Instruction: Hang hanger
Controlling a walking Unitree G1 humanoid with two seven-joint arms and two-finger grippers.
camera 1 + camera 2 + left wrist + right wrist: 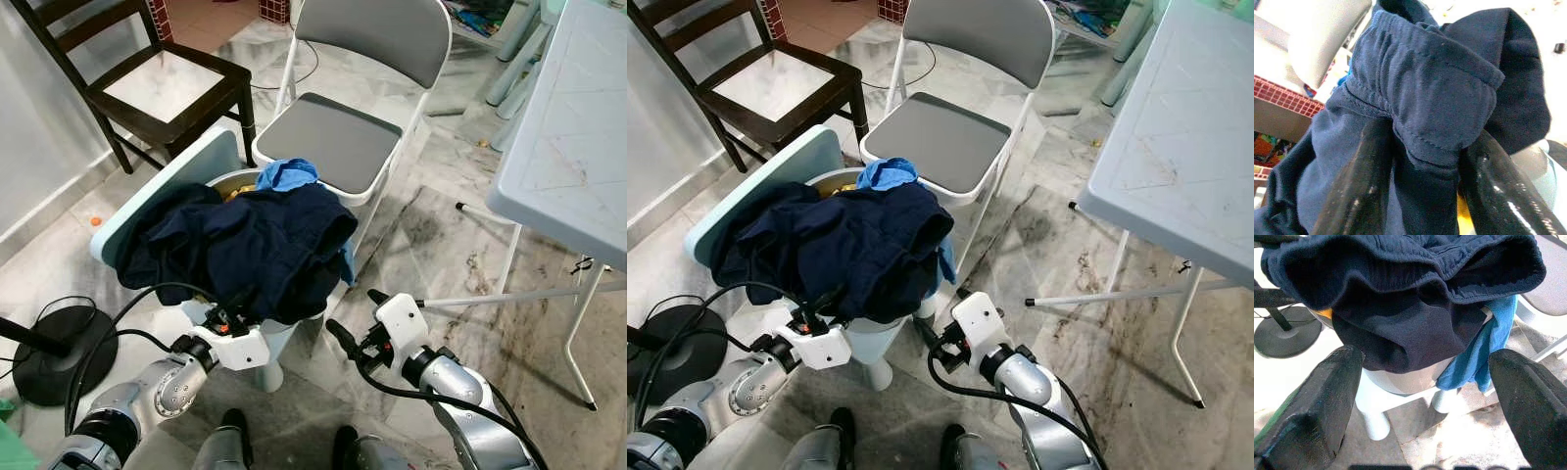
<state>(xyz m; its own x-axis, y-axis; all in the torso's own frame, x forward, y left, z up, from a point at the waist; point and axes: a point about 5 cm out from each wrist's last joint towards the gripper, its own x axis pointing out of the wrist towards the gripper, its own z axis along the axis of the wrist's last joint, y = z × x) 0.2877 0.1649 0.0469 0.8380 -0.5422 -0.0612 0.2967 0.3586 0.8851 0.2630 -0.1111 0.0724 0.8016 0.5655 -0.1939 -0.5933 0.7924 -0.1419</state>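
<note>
At the laundry basket [162, 191], the left gripper [1425, 171] pinches the navy garment [250, 245]; right gripper [1425, 396] spread wide (empty). Hanging apparently not begun.

There are at least 3 chairs [333, 137] [162, 88], 1 table [568, 127], 1 basket [284, 333], and 2 garments [245, 245] [286, 175].

Matt navy cloth garment [245, 245], glossy marble floor [441, 245], dark wooden chair [147, 78]
</note>
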